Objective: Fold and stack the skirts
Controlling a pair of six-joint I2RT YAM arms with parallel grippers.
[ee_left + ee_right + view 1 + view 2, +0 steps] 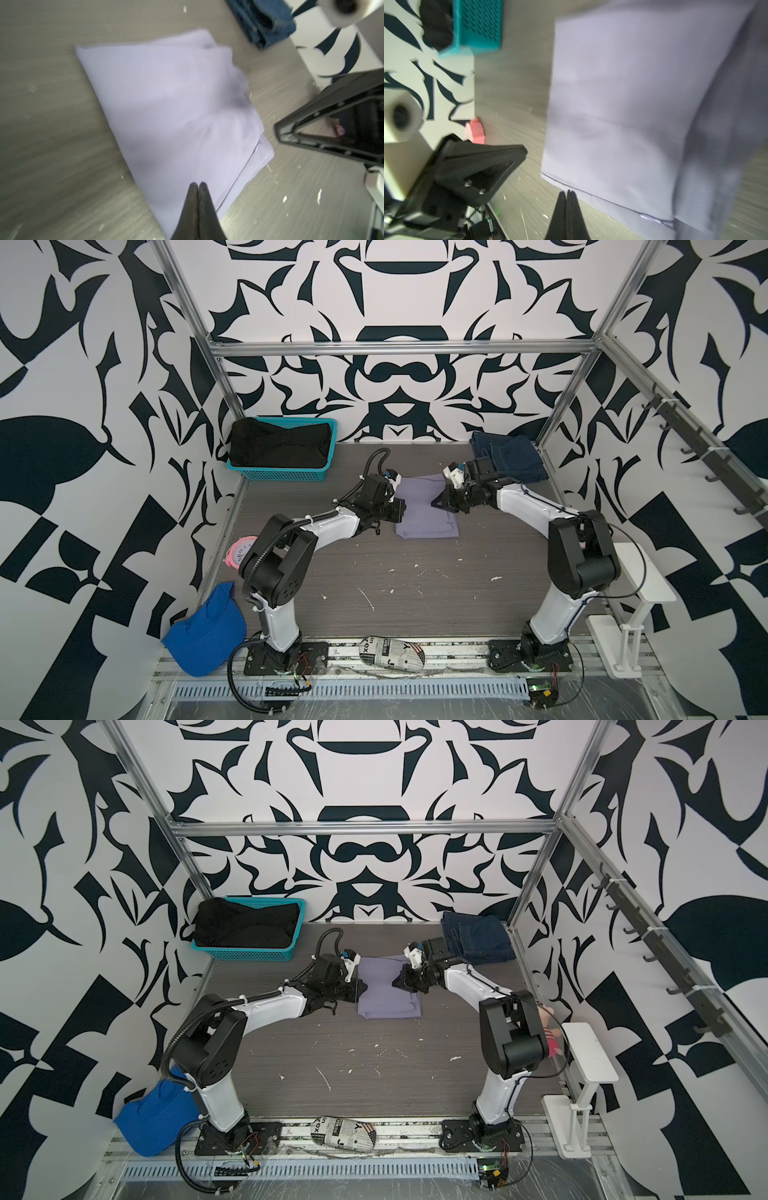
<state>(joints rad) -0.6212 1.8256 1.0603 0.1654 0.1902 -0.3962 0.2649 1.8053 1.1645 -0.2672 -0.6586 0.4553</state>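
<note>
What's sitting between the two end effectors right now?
The folded lavender skirt lies between left end effector and right end effector, in both top views.

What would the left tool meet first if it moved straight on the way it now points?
Probably the lavender skirt: the shut left tool sits at its edge, aimed across the cloth. If it clears the cloth, the right tool facing it comes next; height is unclear.

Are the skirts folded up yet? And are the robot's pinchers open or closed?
lavender skirt: folded, flat on the table.
denim skirt: folded, at the back corner.
black skirt: bunched, in the teal basket.
left gripper: shut, empty, over the lavender skirt.
right gripper: shut, empty, at the lavender skirt's edge.
</note>
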